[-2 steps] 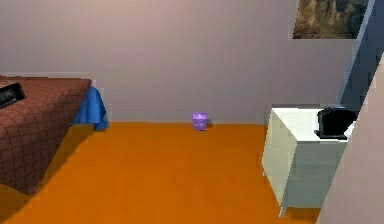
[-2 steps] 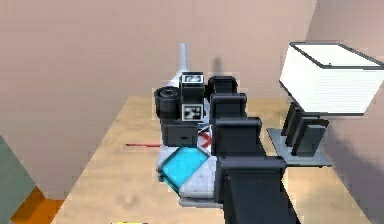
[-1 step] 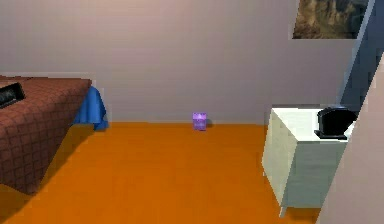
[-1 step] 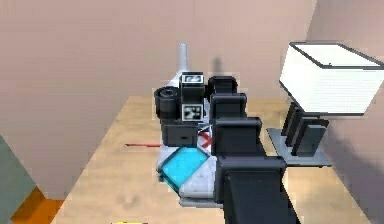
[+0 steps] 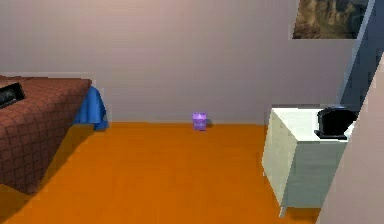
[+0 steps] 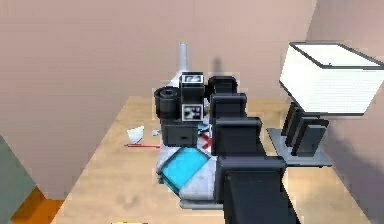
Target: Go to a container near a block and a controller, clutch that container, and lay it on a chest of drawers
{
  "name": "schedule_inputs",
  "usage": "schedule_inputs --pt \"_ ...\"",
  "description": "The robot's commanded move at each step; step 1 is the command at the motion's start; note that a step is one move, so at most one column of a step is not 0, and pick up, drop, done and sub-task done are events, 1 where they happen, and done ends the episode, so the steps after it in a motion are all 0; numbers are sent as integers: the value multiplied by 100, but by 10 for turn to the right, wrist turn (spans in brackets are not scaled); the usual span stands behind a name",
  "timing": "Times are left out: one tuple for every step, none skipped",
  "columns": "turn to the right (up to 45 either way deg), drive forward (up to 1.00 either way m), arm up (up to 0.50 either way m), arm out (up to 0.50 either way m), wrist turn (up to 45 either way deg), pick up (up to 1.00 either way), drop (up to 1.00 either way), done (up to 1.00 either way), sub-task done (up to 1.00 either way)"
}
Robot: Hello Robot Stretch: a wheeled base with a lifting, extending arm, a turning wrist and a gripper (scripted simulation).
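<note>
Fingers [image 6: 165, 118] near a flat cyan box [image 6: 183, 168] on the table [image 6: 108, 162]; cannot tell whether anything is held.

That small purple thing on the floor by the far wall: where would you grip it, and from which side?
Likely across its sides, coming from the open floor in front: the purple thing stands upright, short, with the wall right behind it.

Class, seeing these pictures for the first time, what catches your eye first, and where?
In the arm side view, the dark arm reaches over a wooden tabletop, with a white-shaded lamp on the view's right and a bright cyan thing just left of the arm. In the forward view, a small purple thing stands on the orange floor by the far wall, with a white cabinet at the right.
</note>
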Motion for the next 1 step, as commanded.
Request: schedule_inputs --pt "0 0 0 -10 0 0 0 0 0"
